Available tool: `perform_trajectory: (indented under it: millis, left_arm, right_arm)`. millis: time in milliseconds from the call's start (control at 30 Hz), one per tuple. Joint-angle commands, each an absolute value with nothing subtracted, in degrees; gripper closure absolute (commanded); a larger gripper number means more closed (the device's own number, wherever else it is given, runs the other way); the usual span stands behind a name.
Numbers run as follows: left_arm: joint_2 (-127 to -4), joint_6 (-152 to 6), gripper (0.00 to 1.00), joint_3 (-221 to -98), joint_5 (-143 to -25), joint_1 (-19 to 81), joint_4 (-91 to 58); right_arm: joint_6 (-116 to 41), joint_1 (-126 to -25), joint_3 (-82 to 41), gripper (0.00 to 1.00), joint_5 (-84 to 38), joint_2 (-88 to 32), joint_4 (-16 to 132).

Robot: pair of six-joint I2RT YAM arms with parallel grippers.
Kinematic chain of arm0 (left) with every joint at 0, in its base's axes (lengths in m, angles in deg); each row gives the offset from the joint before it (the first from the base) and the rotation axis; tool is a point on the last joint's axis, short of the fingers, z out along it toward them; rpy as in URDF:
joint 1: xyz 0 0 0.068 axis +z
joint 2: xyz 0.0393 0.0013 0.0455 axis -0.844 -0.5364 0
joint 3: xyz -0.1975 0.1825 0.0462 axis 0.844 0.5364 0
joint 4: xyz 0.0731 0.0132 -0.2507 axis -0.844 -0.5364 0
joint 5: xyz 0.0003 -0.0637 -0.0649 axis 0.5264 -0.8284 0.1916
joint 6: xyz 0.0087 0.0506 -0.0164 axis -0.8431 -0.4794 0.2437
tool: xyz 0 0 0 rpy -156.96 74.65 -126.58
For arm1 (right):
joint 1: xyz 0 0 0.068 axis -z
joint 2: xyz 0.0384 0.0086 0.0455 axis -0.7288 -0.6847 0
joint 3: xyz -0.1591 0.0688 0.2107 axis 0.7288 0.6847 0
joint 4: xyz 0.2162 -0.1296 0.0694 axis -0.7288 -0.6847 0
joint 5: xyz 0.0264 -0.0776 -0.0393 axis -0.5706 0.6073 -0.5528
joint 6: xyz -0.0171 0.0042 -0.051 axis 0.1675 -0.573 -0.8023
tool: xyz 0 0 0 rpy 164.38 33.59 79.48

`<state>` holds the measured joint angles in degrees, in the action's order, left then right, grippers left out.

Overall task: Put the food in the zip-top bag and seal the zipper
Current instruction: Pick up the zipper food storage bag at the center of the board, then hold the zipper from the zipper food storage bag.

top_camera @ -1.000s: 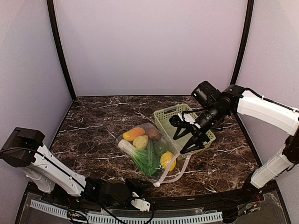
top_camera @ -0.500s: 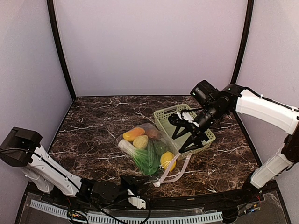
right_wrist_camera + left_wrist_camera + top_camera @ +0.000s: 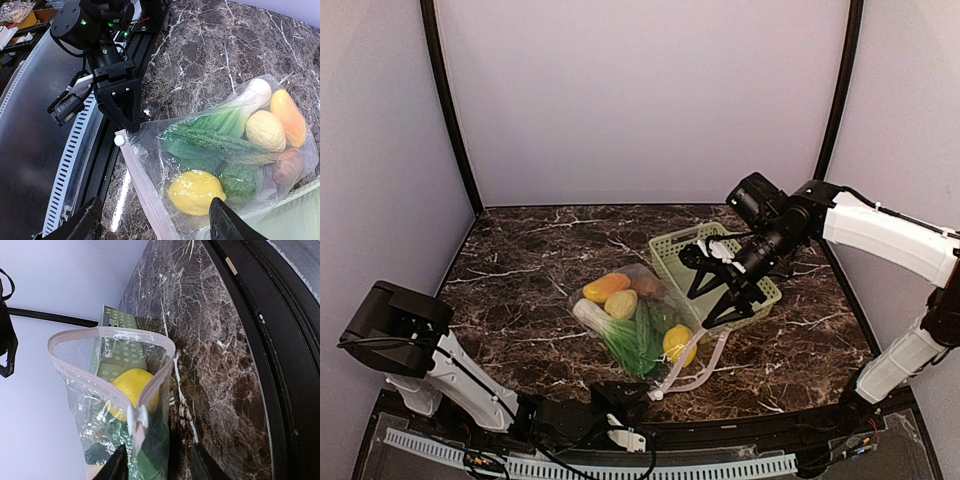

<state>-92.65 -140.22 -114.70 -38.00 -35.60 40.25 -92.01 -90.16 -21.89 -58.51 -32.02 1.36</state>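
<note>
The clear zip-top bag (image 3: 632,322) lies mid-table and holds the food: bok choy (image 3: 220,125), lemon (image 3: 196,191), green pepper (image 3: 240,182), an orange piece (image 3: 287,117), a pale yellow piece (image 3: 266,131) and a red-brown piece (image 3: 286,166). Its pink zipper (image 3: 115,331) gapes open, with the white slider (image 3: 136,421) at the near corner. My left gripper (image 3: 159,467) is low at the table's near edge. It is open, and its fingers straddle that corner without pinching it. My right gripper (image 3: 155,227) hovers open above the lemon end, holding nothing.
A light green lattice basket (image 3: 672,246) stands right behind the bag, under my right gripper (image 3: 712,298). The black table rail (image 3: 260,355) runs close beside my left gripper (image 3: 620,392). Purple walls close in the back and sides.
My left gripper has turned slightly, staying beside the bag's corner. The right gripper has barely shifted. The bag and food lie as before.
</note>
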Motion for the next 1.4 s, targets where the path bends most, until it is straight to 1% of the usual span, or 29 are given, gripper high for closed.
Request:
perform_trajectory:
  millis: [0,100,167,400,567,600,633,667,700,733,767,800,833,867,933,1000,1067,1167,1233,1333,1367]
  left_arm:
    - [-94.3,-141.8,0.58,-115.8,-35.7,-35.2,46.6]
    - [-94.7,-141.0,0.61,-115.9,-35.9,-34.3,46.7]
    - [-95.1,-140.5,0.64,-116.2,-36.1,-33.5,46.8]
    - [-96.3,-140.7,0.83,-116.5,-37.2,-31.9,50.1]
    - [-93.8,-140.4,0.98,-116.5,-37.4,-31.5,51.1]
    - [-92.9,-140.3,0.99,-116.5,-37.2,-31.5,50.6]
    - [-90.3,-139.5,0.99,-116.9,-37.3,-31.1,49.5]
    - [-88.4,-137.6,0.99,-117.2,-38.2,-30.8,44.9]
    - [-84.7,-135.8,0.99,-118.2,-39.0,-29.6,41.7]
    - [-82.3,-131.0,0.99,-118.9,-41.7,-28.7,33.6]
    - [-77.8,-128.1,0.99,-120.7,-43.6,-26.4,29.2]
    - [-75.8,-122.1,0.99,-121.7,-48.6,-25.1,20.1]
    - [-72.4,-119.3,0.99,-124.0,-51.2,-22.1,16.2]
    - [-71.1,-114.8,0.99,-125.2,-56.4,-20.7,9.3]
    - [-68.5,-111.1,0.99,-128.0,-62.0,-17.7,2.2]
    - [-67.4,-109.1,0.99,-131.0,-64.8,-16.2,-4.1]
    - [-66.7,-106.7,0.99,-133.5,-66.8,-15.1,-8.2]
    - [-65.4,-102.6,0.99,-135.8,-69.3,-12.8,-10.8]
    - [-64.3,-100.0,0.99,-135.9,-69.4,-11.7,-10.8]
    - [-62.7,-96.8,0.99,-135.9,-69.9,-10.1,-9.3]
    - [-62.5,-96.3,0.99,-136.0,-70.0,-9.9,-8.8]
  right_arm:
    - [-91.6,-89.8,-23.3,0.29,-60.0,-32.9,0.8]
    - [-91.6,-89.8,-23.3,0.29,-60.2,-33.1,0.7]
    - [-91.5,-89.8,-23.5,0.29,-60.4,-33.3,0.8]
    - [-91.4,-89.7,-24.3,0.29,-60.7,-34.0,0.5]
    - [-90.8,-89.6,-25.9,0.28,-61.2,-34.6,-0.2]
    - [-90.8,-89.5,-27.0,0.27,-61.1,-34.7,-0.7]
    - [-90.4,-89.2,-28.2,0.23,-60.9,-34.7,-0.9]
    - [-89.7,-88.8,-29.5,0.15,-60.5,-34.6,-0.8]
    - [-88.3,-88.2,-30.9,0.03,-60.3,-34.6,-0.2]
    - [-85.3,-87.2,-32.3,0.02,-60.3,-34.6,0.7]
    - [-82.8,-86.2,-34.0,0.01,-60.6,-35.0,1.8]
    - [-80.7,-84.9,-36.0,0.01,-61.3,-35.8,2.2]
    - [-79.6,-83.6,-38.4,0.01,-63.3,-36.8,1.7]
    - [-79.1,-82.1,-41.0,0.01,-66.2,-38.1,0.6]
    - [-79.3,-79.5,-45.8,0.01,-72.4,-40.3,-2.0]
    - [-81.2,-78.7,-48.7,0.01,-75.7,-41.4,-4.3]
    - [-82.9,-79.5,-49.6,0.01,-76.9,-41.4,-5.5]
    - [-84.2,-82.1,-49.6,0.02,-75.3,-41.3,-5.4]
    - [-85.6,-84.4,-49.7,0.07,-73.2,-41.0,-5.3]
    - [-88.3,-87.5,-49.5,0.18,-70.9,-40.4,-4.6]
    - [-88.6,-88.8,-49.2,0.20,-69.6,-40.1,-3.8]
